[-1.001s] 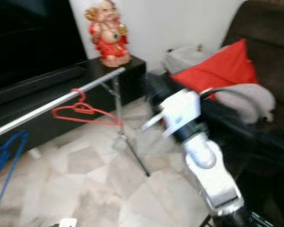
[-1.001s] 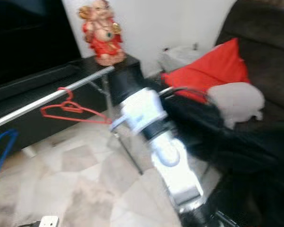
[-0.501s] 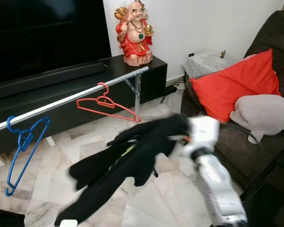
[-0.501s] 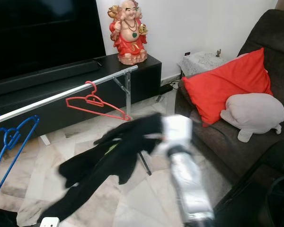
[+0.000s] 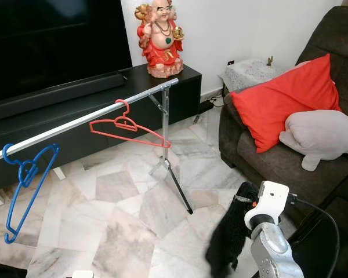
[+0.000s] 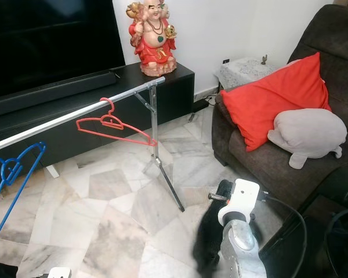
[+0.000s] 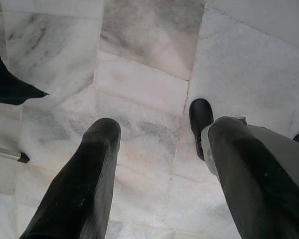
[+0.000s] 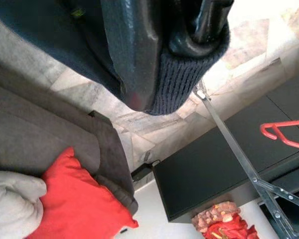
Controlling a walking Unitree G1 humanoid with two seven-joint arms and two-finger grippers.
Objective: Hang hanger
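Right gripper low at the robot's right side, black fingers clamped on a dark knitted garment with a ribbed edge, cloth bunched round the fingertips and hanging limp beside the silver forearm toward the pale marble floor, close to the front of the dark brown sofa. Left gripper pointed down at the marble tiles, its two black fingers spread apart with bare floor between them, nothing held. Out in front, a silver metal clothes rail on a folding stand, running from the robot's left up toward a black TV cabinet. Thin red plastic hanger hooked over the rail near its stand end, tilted down to the right; blue plastic hanger hooked on the rail further left, well apart from the red one, dangling steeply. Red and gold laughing Buddha figurine standing on the cabinet's end, long black soundbar lying along its top. On the sofa, a red square cushion propped upright, with a grey plush pillow touching its lower right edge
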